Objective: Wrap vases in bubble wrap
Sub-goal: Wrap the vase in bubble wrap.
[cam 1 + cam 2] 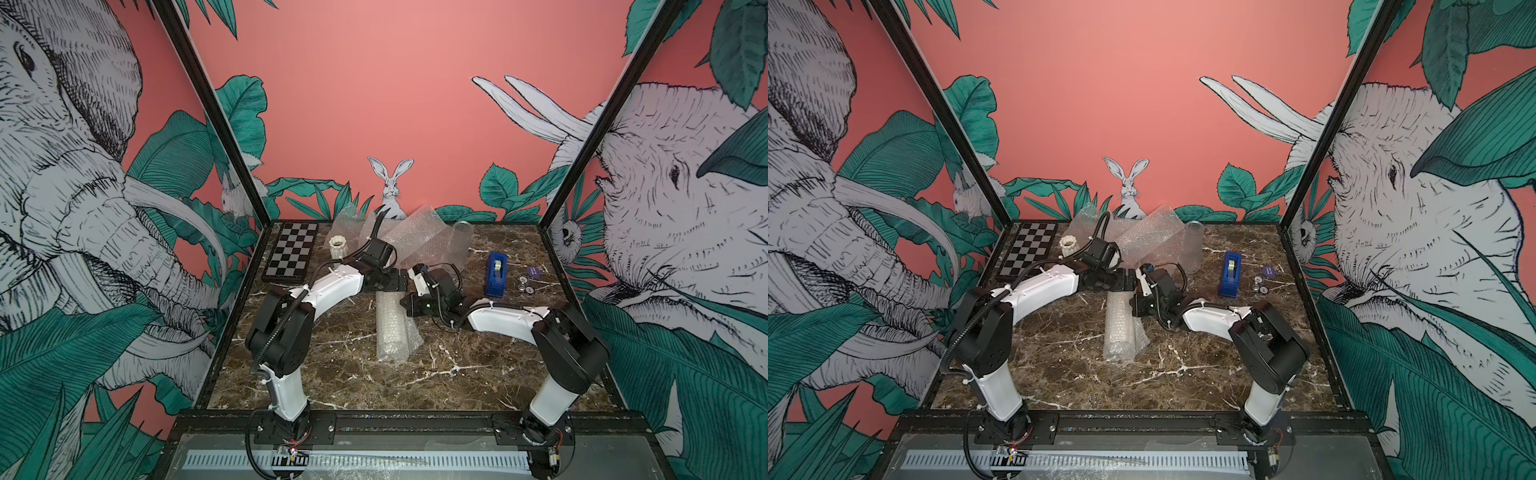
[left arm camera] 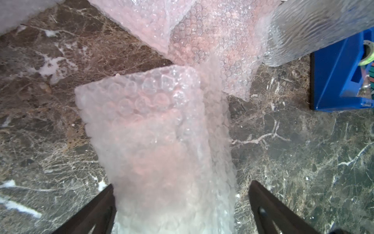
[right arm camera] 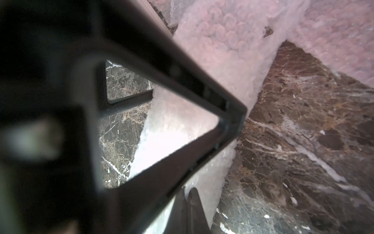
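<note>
Starting from the left side of the marble table [image 1: 332,374], I see the chequered board [image 1: 291,253] lying flat in the far left corner. Just beside it stands the white fluted vase [image 1: 340,247], upright and unwrapped.

Next comes the left gripper [image 2: 182,183]. In its wrist view the jaws are spread wide, one finger on each side of the roll of bubble wrap [image 1: 390,328]. One finger is right at the edge of the roll, and the other stands a little apart from it. This roll lies on the table in the middle, with its length running from the grippers toward the near edge, and a loose flap sticks out on its right side. I cannot see what is inside, as the wrap is too cloudy.

Behind the roll, against the back wall, the loose sheets [image 1: 419,237] of bubble wrap lie in a crumpled pile.

The right gripper [image 3: 240,115] is at the right side of the roll, near its far end. Its jaws are pressed together, with the tip resting against the wrap. I cannot tell if a fold is caught between them.

The glass vase [image 1: 461,245] stands upright at the right edge of the loose sheets. Further right is the blue tape dispenser [image 1: 496,274], and beyond it some small round pieces [image 1: 524,284].
</note>
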{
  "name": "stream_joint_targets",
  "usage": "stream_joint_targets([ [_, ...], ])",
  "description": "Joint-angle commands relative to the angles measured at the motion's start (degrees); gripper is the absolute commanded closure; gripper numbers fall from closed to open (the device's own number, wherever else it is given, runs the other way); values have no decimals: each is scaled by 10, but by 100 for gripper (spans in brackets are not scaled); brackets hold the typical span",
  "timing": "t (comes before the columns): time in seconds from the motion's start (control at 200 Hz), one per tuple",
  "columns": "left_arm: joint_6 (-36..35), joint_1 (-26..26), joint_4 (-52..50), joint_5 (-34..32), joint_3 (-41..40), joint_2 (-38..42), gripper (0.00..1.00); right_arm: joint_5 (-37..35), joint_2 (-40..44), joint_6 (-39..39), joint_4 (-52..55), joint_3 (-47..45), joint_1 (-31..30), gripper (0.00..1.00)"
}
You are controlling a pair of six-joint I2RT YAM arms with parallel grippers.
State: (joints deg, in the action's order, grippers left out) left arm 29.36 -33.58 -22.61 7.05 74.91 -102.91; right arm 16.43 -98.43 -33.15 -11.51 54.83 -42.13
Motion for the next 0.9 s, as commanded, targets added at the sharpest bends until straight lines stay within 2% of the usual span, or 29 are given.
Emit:
stream_joint_targets([
  [0.0, -5, 2, -13, -1, 7, 3, 1, -6, -5, 16, -10, 22, -12, 100],
  [0.12, -3, 2, -30, -16, 16, -7, 2, -15, -6, 20, -3, 26, -14, 100],
  [0.47, 0, 1, -48, -40, 31, -29, 23, -24, -5, 26, 14, 31, -18, 99],
  [0.575, 0, 2, -49, -46, 30, -30, 33, -36, 6, 25, 23, 27, -19, 90],
  [0.675, 0, 2, -47, -50, 27, -31, 37, -42, 23, 27, 35, 20, -18, 79],
  [0.76, -1, 2, -46, -53, 23, -33, 39, -43, 42, 26, 42, 12, -19, 68],
  [0.855, -2, 2, -46, -55, 21, -34, 39, -50, 62, 29, 57, 1, -17, 60],
  [0.895, -2, 1, -45, -55, 20, -35, 39, -59, 94, 34, 68, -3, -16, 56],
])
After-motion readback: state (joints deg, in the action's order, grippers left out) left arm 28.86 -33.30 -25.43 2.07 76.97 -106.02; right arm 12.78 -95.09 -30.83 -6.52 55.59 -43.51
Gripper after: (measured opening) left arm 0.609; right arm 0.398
